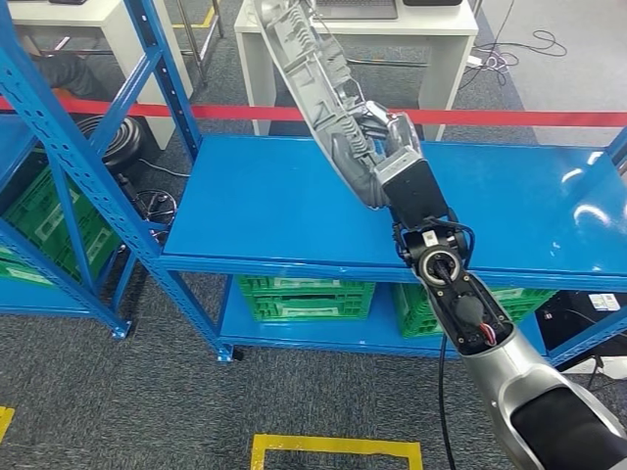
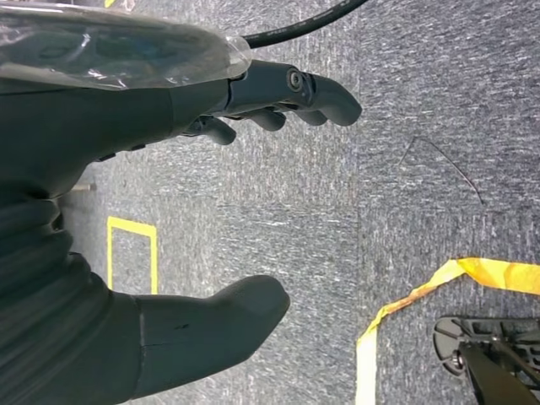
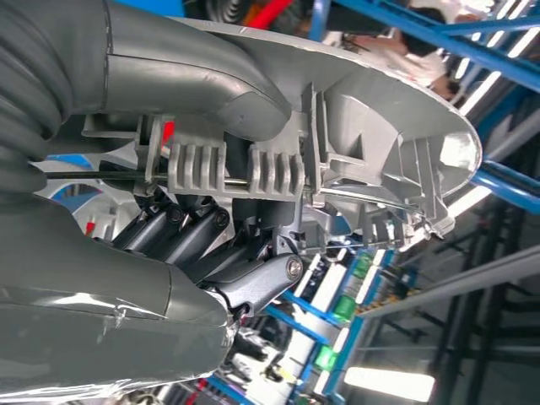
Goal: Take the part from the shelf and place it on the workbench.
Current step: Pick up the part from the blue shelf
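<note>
Head view: the right hand [image 1: 388, 157] grips a long grey moulded plastic part [image 1: 311, 69], ribbed on its inner face. The part rises at a slant, up and away from the hand toward the far side of the scene, held clear above the flat blue metal tabletop [image 1: 281, 201]. It does not appear to touch that surface. The silver right arm [image 1: 473, 323] reaches in from below on the right. A tall blue steel shelf frame [image 1: 67, 166] stands at the left, with green plastic crates [image 1: 307, 297] on the lower level under the tabletop. A red barrier tape [image 1: 517, 117] runs across behind.

Left wrist view: the left hand [image 2: 191, 211] hangs over grey carpet [image 2: 395, 169] with yellow floor tape [image 2: 445, 274]. Fingers and thumb are spread, nothing between them.

Right wrist view: thumb on one side and dark fingers [image 3: 191, 236] on the other wrap the part's ribbed underside. Grasp looks firm.

Judgement: the part is off the shelf and carried over the tabletop, so the pick looks done and the transfer still under way. Left to do: finish the transfer, lower it, lay it flat, let go.
</note>
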Robot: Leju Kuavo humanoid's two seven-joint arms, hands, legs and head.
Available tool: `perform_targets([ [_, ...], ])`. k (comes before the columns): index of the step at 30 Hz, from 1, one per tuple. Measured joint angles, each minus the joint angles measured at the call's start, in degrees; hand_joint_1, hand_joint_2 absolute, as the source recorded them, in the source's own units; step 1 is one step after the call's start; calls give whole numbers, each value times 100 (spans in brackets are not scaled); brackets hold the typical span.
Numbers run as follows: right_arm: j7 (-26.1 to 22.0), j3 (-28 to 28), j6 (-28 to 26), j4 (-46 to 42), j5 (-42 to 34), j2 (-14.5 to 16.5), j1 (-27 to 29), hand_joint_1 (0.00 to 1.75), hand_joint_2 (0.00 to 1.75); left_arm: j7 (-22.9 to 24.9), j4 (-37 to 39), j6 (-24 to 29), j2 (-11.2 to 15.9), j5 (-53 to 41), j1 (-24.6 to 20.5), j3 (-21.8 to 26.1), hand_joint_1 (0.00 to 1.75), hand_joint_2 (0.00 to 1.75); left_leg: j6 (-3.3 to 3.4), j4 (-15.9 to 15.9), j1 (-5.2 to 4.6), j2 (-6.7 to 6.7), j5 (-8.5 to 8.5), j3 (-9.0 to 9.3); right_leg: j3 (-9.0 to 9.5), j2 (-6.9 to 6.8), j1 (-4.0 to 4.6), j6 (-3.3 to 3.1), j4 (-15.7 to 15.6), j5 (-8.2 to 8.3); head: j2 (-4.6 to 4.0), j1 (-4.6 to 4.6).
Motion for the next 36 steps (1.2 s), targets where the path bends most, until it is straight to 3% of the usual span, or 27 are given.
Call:
perform_targets([
  [14,-189,81,455,-750,-684,0,172,175,175,-36,0,56,-5,5,27,87,0,175,0,-1,2,0,0,0,0,1,3,-4,0,-3,0,-2],
  [20,-555,155,1163,-964,-1768,0,351,175,175,-66,0,73,-5,4,33,159,0,175,-2,-1,6,-1,-1,-1,1,-1,8,-6,0,-4,0,-3],
  [26,-790,243,2563,-983,-3427,3,665,175,175,-44,0,79,-8,0,21,164,0,175,-5,-2,8,-3,-4,-4,1,-2,10,-7,0,-5,0,-2],
  [36,-825,434,2800,-886,-3610,10,816,175,175,-7,0,79,-14,-1,-4,164,0,175,-6,-3,8,-3,-5,-5,2,-10,10,-11,0,-8,0,-3],
])
